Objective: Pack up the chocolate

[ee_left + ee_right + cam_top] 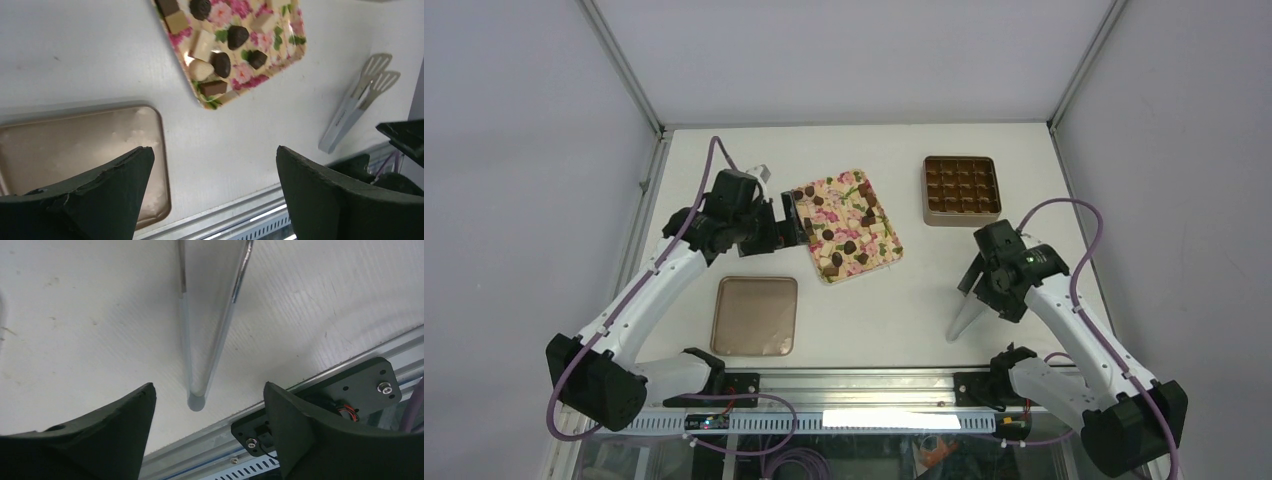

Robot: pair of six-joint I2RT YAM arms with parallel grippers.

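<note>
Several small dark-brown chocolate pieces [848, 245] lie among pale pieces on a floral tray [881, 215] in the middle of the table; the left wrist view also shows the pieces [221, 64] and the tray [292, 47]. My left gripper [796, 222] is open and empty at the tray's left edge; in the left wrist view it [215, 170] hangs over bare table. My right gripper [980, 285] is open and empty above silver tongs [962, 318]. In the right wrist view the tongs [210, 330] lie on the table between my open fingers [210, 400], untouched.
A brown square box with grid compartments [961, 190] sits at the back right. A flat tan lid [755, 315] lies near the front left, also in the left wrist view [75, 145]. The tongs show in the left wrist view [357, 102]. The table's metal front rail [864, 380] runs below.
</note>
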